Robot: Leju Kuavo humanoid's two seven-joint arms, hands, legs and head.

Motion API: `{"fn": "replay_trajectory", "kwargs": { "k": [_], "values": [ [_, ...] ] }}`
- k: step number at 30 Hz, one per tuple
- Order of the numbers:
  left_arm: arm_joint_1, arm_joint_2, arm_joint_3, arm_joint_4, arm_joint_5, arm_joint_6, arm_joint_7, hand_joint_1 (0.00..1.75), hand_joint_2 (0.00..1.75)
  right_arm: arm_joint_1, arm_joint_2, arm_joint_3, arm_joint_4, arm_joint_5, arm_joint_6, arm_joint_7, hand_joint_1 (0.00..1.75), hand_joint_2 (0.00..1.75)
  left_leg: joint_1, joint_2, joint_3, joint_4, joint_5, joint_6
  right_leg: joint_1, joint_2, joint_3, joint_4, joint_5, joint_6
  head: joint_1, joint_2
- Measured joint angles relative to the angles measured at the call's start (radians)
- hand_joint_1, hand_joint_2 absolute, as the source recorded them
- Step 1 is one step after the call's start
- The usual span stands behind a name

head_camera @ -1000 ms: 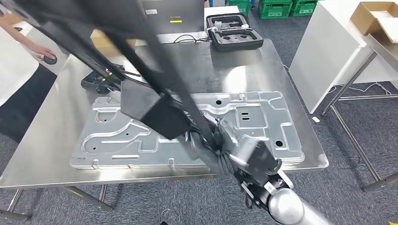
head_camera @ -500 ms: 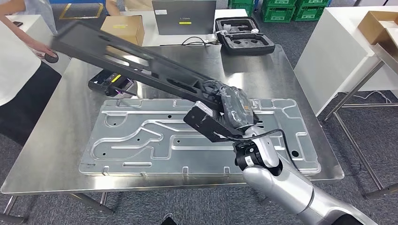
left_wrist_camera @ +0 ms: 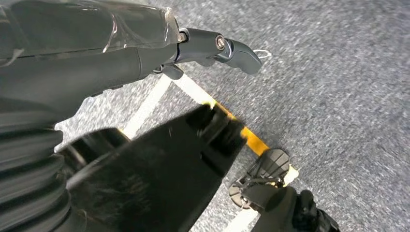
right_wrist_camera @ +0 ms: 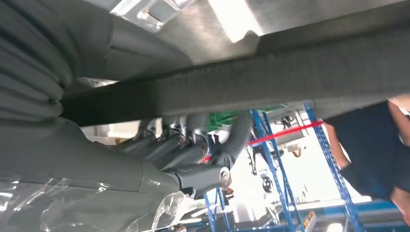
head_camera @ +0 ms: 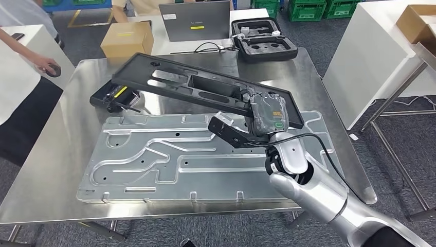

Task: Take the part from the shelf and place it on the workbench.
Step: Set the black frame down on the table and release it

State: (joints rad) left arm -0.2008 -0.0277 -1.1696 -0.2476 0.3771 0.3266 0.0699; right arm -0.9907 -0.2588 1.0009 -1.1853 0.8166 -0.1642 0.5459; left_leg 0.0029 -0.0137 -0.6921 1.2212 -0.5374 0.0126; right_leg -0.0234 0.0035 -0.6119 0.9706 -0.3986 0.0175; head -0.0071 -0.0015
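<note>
One long black part, a flat moulded frame with slotted cut-outs and a raised rim, hangs tilted above the steel desk, reaching from the right hand at about 4 o'clock of the desk up toward 10 o'clock. The right hand grips its near end, fingers curled over the edge, and a shorter black bracket of the robot's own wrist sticks out below the hand. The left hand hangs over grey carpet; its fingers reach out straight and hold nothing.

Under the part a large stamped metal panel with ribs and holes lies flat across the desk's near half. A black device with a yellow label sits at 10 o'clock. At 12 o'clock stand a cardboard box, a laptop and an open foam-lined case. A person in white stands at 9 o'clock, hand on a small dark object. Green crates are stacked beyond.
</note>
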Motion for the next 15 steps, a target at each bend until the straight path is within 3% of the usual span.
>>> {"fn": "replay_trajectory", "kwargs": {
  "k": [1,2,4,6,8,10,12,15],
  "values": [
    [-0.001,0.0,-0.002,0.0,-0.011,0.0,0.003,0.0,1.75,0.001,-0.002,0.0,0.006,0.0,0.006,0.0,0.0,0.0,0.002,0.0,-0.028,0.044,-0.008,-0.002,0.0,0.001,0.001,0.0,-0.002,0.0,0.0,0.0],
    [-0.002,0.0,-0.004,0.0,-0.022,0.001,0.008,0.0,1.75,0.003,-0.003,0.0,0.011,-0.001,0.01,0.0,0.0,0.0,0.003,0.001,-0.037,0.048,0.004,-0.003,0.0,0.002,0.003,0.0,-0.004,0.0,0.0,0.0],
    [-0.005,0.0,-0.007,0.0,-0.033,0.003,0.019,0.0,1.75,0.004,-0.003,0.0,0.022,0.0,0.013,-0.001,0.0,0.0,0.005,0.002,0.002,-0.061,0.076,0.001,0.0,0.003,0.011,0.0,-0.009,0.004,0.0,0.0],
    [-0.009,0.0,-0.008,0.0,-0.026,0.005,0.011,0.0,0.87,0.004,-0.003,0.0,0.033,0.0,0.013,-0.002,0.0,0.0,0.001,0.003,0.062,-0.203,0.138,0.01,0.002,0.004,0.016,0.0,-0.014,0.011,0.0,0.0],
    [-0.011,0.0,-0.009,0.0,-0.015,0.01,-0.002,0.0,0.0,0.005,-0.003,0.001,0.042,-0.001,0.011,-0.003,0.0,0.0,-0.005,0.003,0.085,-0.255,0.15,0.02,0.004,0.005,0.016,-0.001,-0.016,0.02,0.001,0.0],
    [-0.012,0.0,-0.009,0.0,-0.013,0.013,-0.005,0.0,0.0,0.005,-0.003,0.001,0.046,-0.004,0.006,-0.005,0.0,0.0,-0.006,0.002,0.09,-0.261,0.151,0.031,0.002,0.005,0.018,-0.003,-0.019,0.032,0.002,0.0],
    [-0.014,0.0,-0.009,0.0,-0.011,0.013,-0.001,0.0,0.0,0.006,-0.003,0.001,0.049,-0.008,0.002,-0.006,0.0,0.0,-0.003,0.002,0.1,-0.27,0.155,0.044,0.001,0.003,0.007,0.034,-0.045,0.041,0.002,0.0],
    [-0.014,-0.003,-0.009,0.0,-0.006,0.011,0.008,0.0,0.0,0.011,-0.003,0.001,0.053,-0.011,-0.004,-0.009,0.0,0.0,-0.004,0.002,0.106,-0.273,0.156,0.056,0.001,0.002,-0.082,0.222,-0.134,0.047,0.002,0.0]
  ]
}}
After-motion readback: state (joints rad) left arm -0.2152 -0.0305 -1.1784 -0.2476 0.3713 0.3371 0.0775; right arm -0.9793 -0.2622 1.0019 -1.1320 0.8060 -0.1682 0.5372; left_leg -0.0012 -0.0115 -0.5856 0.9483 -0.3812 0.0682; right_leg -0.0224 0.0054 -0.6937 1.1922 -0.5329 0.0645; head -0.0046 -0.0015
